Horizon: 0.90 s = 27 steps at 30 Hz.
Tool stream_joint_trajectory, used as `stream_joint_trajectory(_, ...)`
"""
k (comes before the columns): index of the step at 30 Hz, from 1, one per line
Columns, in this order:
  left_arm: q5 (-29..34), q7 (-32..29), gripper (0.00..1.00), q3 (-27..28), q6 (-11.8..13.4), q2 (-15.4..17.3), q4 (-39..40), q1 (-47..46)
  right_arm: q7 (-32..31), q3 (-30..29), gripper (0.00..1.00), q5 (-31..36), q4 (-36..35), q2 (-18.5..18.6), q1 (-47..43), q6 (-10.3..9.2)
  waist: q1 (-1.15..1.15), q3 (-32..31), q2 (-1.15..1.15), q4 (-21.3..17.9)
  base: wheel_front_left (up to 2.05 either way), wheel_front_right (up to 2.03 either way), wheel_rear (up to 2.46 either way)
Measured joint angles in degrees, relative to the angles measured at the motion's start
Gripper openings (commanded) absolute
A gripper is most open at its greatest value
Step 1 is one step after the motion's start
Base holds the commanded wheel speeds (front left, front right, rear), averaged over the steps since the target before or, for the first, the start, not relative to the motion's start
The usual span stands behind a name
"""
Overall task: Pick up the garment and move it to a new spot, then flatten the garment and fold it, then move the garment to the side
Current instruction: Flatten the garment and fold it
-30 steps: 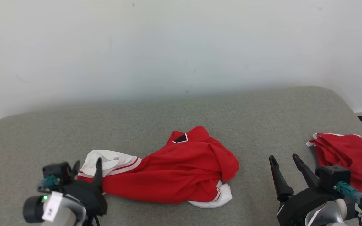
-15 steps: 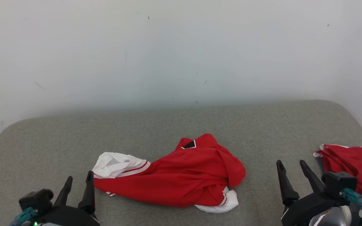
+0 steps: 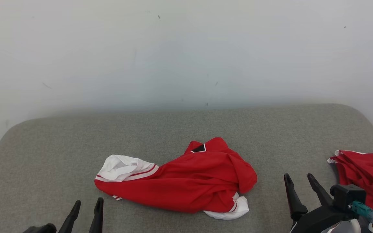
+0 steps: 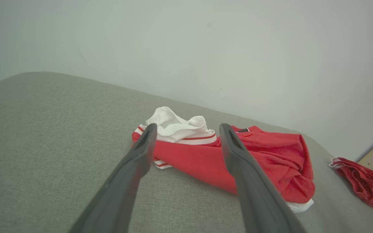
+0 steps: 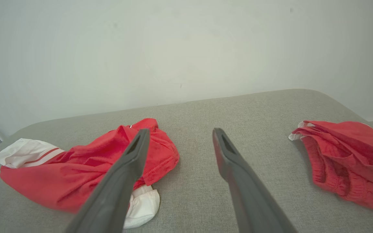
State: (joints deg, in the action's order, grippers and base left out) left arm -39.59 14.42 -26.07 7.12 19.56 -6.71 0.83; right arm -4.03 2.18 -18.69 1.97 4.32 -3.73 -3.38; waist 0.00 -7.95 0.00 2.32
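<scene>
Bare room — grey padded table (image 3: pixel 186 129), white wall (image 3: pixel 186 48)

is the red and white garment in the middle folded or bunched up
Bunched up: the red and white garment lies in a rumpled heap on the grey surface, white ends sticking out.

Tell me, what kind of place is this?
Probably a plain indoor room set up for folding clothes, maybe a test room. A grey padded surface stands before a bare white wall, with a crumpled red-and-white garment and a second red garment lying on it.
</scene>
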Motion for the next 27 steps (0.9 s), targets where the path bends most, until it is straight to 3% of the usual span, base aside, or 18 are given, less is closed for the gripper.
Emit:
stream_joint_trajectory(8, 3.0, -0.8, 1.0, 0.1, 0.0, 3.9, 1.0, 1.4, 0.0, 1.0, 1.0, 0.0, 2.6, 1.2, 0.3, 1.47, 0.0, 1.3, 0.0, 0.0, 0.0, 0.0, 0.0)
stream_joint_trajectory(27, 6.5, -3.9, 1.0, 3.9, 0.0, 2.4, 3.3, 3.4, 1.5, 1.6, 1.0, 0.1, 5.4, 1.2, 1.9, 2.23, 0.0, 2.6, 0.0, -0.7, 0.0, 0.0, 0.0)
